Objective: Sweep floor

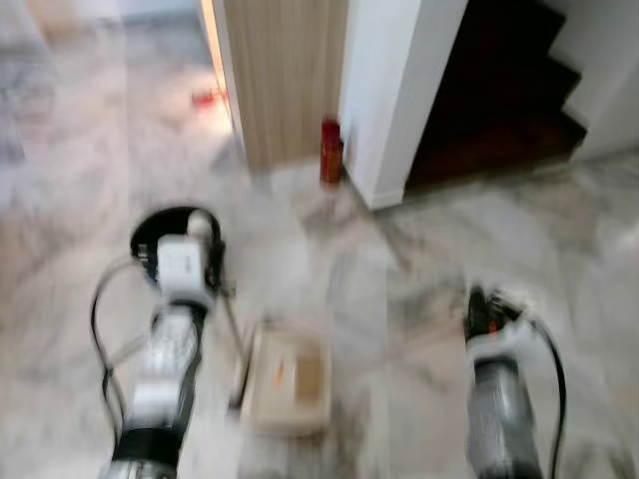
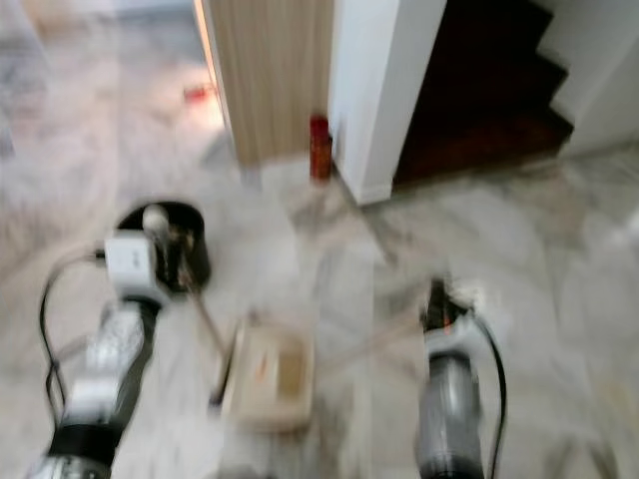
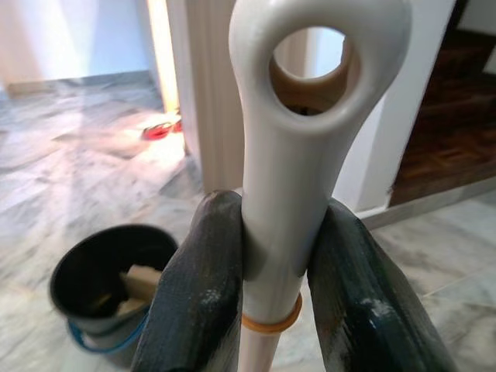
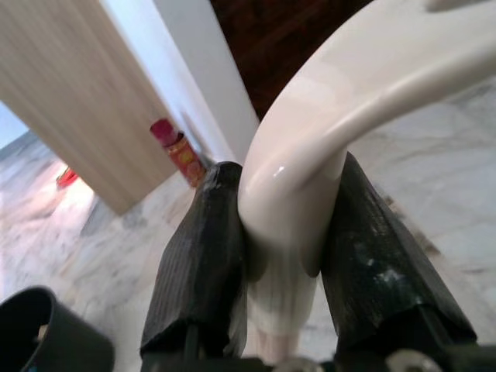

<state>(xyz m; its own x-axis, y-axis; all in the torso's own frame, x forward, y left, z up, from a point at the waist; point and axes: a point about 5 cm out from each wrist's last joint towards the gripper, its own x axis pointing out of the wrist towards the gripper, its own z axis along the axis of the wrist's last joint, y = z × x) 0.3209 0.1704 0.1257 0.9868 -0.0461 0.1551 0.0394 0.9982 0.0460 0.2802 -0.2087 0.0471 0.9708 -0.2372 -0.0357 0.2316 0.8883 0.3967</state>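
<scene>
marble floor [image 1: 419,259] | dustpan [image 1: 290,384] lying on it between the arms | black bucket [image 3: 108,283] near wood panel | left gripper [image 3: 267,302] clamps broom handle [image 3: 298,155] | right gripper [image 4: 287,256] pinches curved white handle [image 4: 341,101] | red bottle [image 1: 330,152] by wall

Head cameras look down, blurred, over marble floor [image 1: 399,299]. Wrist cameras sit close behind their fingers, facing twelve o'clock; only the right one shows the red can [image 4: 180,149].

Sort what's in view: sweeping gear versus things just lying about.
Sweeping gear: broom handle in the left gripper; curved cream handle in the right gripper; beige dustpan on the floor.

Lying about: black bucket; red bottle by the wall.
</scene>
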